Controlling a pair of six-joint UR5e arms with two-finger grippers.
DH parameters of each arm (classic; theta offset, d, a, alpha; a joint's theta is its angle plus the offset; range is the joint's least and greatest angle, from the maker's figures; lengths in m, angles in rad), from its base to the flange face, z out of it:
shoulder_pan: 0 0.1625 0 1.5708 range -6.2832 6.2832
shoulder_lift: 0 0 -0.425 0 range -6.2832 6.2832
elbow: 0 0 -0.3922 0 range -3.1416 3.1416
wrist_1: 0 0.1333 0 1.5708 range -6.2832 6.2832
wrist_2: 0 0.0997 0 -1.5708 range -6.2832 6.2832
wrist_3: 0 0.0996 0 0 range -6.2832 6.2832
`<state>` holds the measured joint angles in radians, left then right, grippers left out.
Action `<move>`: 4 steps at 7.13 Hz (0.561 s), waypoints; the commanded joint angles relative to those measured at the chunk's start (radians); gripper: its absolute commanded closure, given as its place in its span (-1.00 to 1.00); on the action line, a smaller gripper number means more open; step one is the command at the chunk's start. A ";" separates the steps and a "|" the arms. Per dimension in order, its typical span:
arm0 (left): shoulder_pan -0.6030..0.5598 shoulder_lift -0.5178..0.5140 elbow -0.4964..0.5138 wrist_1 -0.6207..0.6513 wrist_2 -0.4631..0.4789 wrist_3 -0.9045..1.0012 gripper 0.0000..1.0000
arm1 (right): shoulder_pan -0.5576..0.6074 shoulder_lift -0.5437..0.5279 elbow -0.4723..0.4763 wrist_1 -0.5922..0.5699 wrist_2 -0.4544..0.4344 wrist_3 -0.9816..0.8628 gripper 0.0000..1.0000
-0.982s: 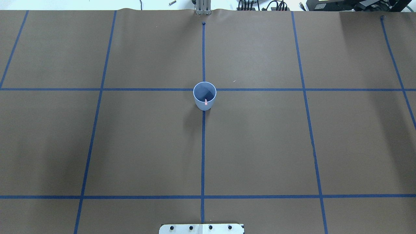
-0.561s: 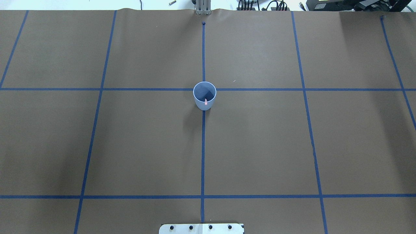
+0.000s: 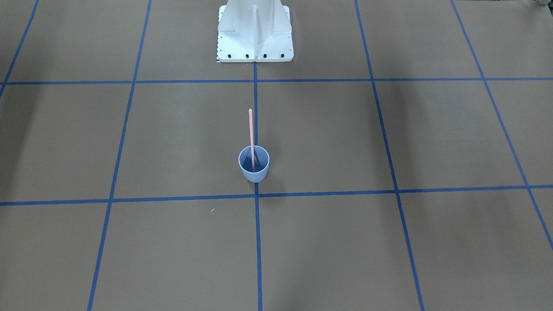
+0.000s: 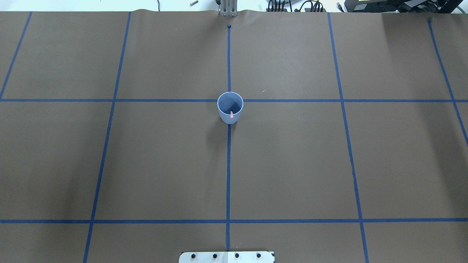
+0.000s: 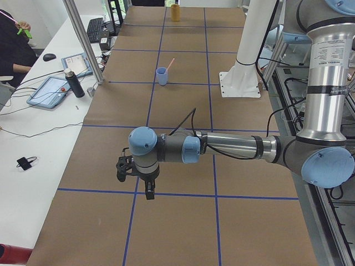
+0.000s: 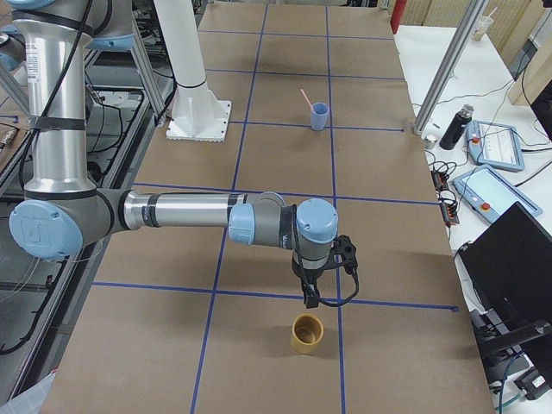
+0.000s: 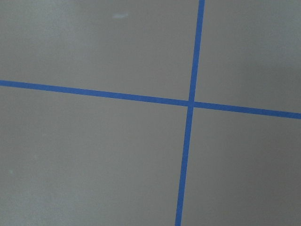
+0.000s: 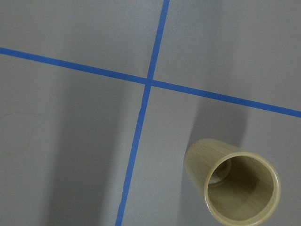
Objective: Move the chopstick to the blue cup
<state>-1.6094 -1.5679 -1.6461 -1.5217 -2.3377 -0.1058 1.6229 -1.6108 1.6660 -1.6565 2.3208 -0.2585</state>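
The blue cup stands upright at the table's middle, on a crossing of blue tape lines; it also shows in the overhead view. One pale pink chopstick stands in it, leaning on the rim toward the robot's base; overhead only its top end shows. My left gripper hangs over bare table far from the cup. My right gripper hangs far off at the other end. Both show only in the side views, so I cannot tell whether they are open or shut. Nothing shows in either.
An empty tan wooden cup stands upright just below my right gripper and shows in the right wrist view. The white robot base stands behind the blue cup. A side desk holds tablets and a bottle.
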 commanded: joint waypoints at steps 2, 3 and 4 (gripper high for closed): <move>0.000 0.000 0.000 0.000 0.000 0.000 -0.98 | 0.000 0.000 0.000 0.000 0.000 -0.001 -1.00; 0.000 0.000 0.000 0.000 0.000 0.000 -0.98 | 0.000 0.000 0.000 0.000 0.003 -0.001 -1.00; 0.000 0.000 0.000 0.000 0.000 -0.002 -0.98 | 0.000 0.003 0.000 0.000 0.005 0.001 -1.00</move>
